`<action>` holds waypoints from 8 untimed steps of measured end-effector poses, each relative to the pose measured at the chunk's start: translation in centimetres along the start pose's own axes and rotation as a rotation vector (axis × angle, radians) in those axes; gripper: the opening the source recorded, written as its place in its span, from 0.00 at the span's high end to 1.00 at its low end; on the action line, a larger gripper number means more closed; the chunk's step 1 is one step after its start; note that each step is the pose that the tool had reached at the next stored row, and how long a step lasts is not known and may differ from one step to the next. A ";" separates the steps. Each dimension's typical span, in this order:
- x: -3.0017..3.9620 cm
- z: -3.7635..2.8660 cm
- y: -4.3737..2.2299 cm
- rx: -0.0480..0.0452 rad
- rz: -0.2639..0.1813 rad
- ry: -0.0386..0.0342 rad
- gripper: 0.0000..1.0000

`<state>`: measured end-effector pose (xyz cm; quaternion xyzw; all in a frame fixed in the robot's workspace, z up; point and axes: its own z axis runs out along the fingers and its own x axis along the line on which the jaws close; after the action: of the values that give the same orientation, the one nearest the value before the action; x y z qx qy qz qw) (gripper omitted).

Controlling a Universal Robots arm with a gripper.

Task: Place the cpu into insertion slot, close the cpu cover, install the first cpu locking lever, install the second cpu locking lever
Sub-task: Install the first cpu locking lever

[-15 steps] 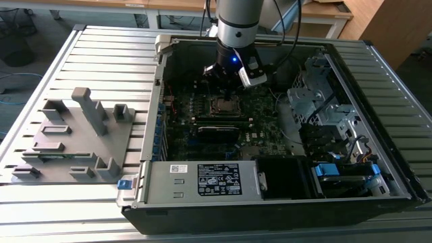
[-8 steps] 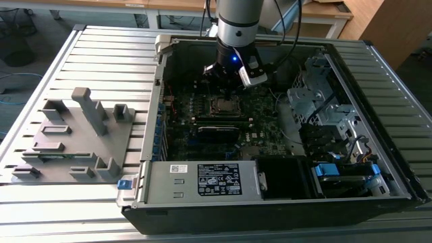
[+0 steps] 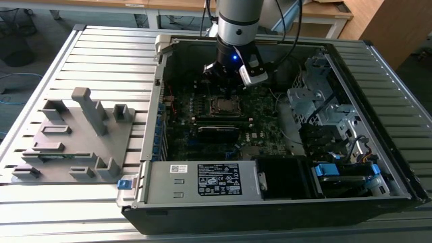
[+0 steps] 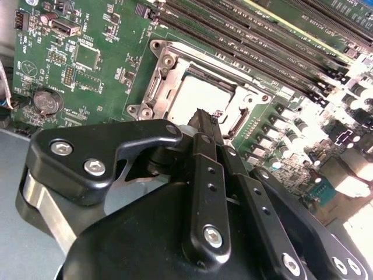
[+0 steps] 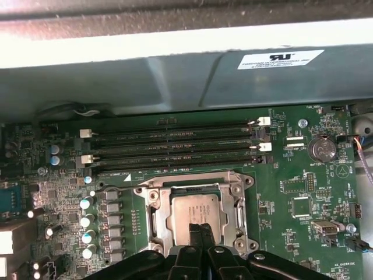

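Pale silvery-grey cpu, silver cpu cover, green motherboard, black hand, grey slatted table.

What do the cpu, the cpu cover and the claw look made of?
cpu: pale grey metal face, dull satin sheen.
cpu cover: bare silvery metal, probably steel, judging by its bright glints.
claw: matte black metal or hard plastic, with bolted links.

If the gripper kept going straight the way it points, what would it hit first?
Probably the pale silvery square cpu in its metal-rimmed socket; the gripper hangs right over its face, gap unclear.
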<state>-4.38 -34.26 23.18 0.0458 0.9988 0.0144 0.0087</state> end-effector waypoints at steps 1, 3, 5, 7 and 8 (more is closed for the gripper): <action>0.00 -0.06 0.00 0.0000 0.000 0.0000 0.90; 0.00 -0.16 0.01 0.0000 0.000 0.0000 0.90; 0.00 -0.27 0.01 0.0000 0.000 0.0000 0.90; -0.01 -0.41 0.01 0.0000 0.000 0.0000 0.90; -0.01 -0.48 0.01 0.0000 0.000 0.0000 0.90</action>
<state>-4.38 -34.26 23.66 0.0459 0.9988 0.0144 0.0087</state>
